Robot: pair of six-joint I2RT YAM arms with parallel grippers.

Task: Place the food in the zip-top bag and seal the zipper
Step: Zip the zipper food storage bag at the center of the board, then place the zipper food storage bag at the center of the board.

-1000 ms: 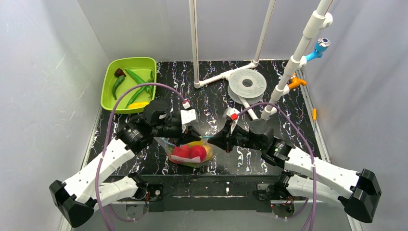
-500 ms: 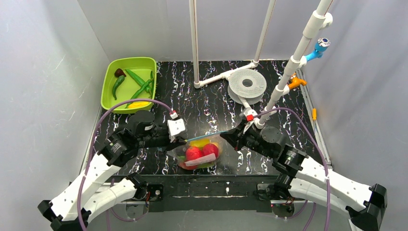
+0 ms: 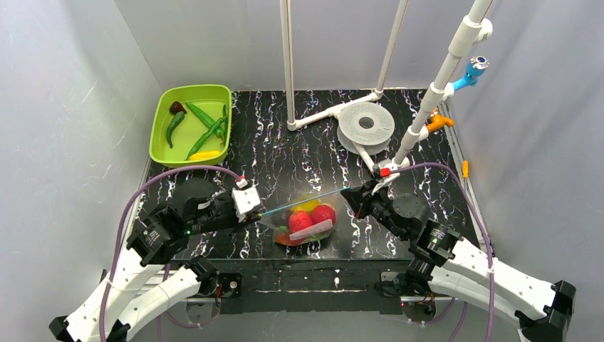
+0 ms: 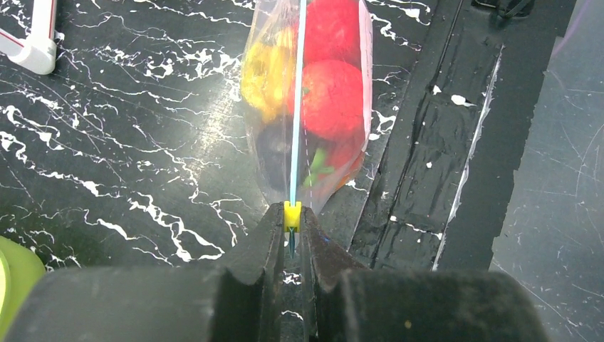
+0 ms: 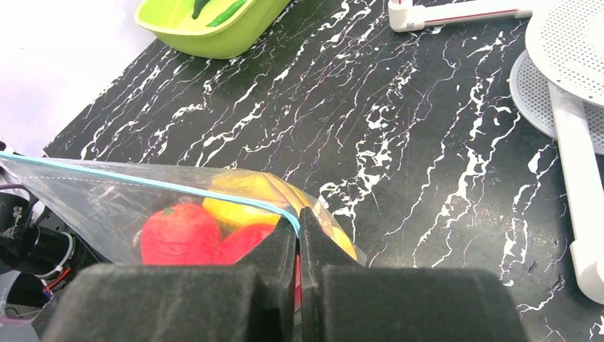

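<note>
The clear zip-top bag (image 3: 305, 222) hangs between my two grippers, just above the table's near edge. It holds red tomatoes (image 4: 329, 96) and a yellow piece (image 5: 235, 208). Its light-blue zipper (image 3: 303, 201) runs taut from one gripper to the other. My left gripper (image 3: 258, 212) is shut on the zipper's left end, at the small yellow slider (image 4: 292, 214). My right gripper (image 3: 350, 194) is shut on the zipper's right end (image 5: 290, 222). A white label (image 3: 313, 229) shows on the bag's side.
A lime-green tray (image 3: 191, 125) with green chillies (image 3: 206, 122) and a yellow piece sits at the back left. A white perforated disc (image 3: 365, 123) and white pipe frame (image 3: 335, 110) stand at the back. A black strip (image 4: 441, 164) lines the near table edge.
Both grippers have moved apart with the bag. The zipper is now stretched straight between them, and the bag hangs farther right.
</note>
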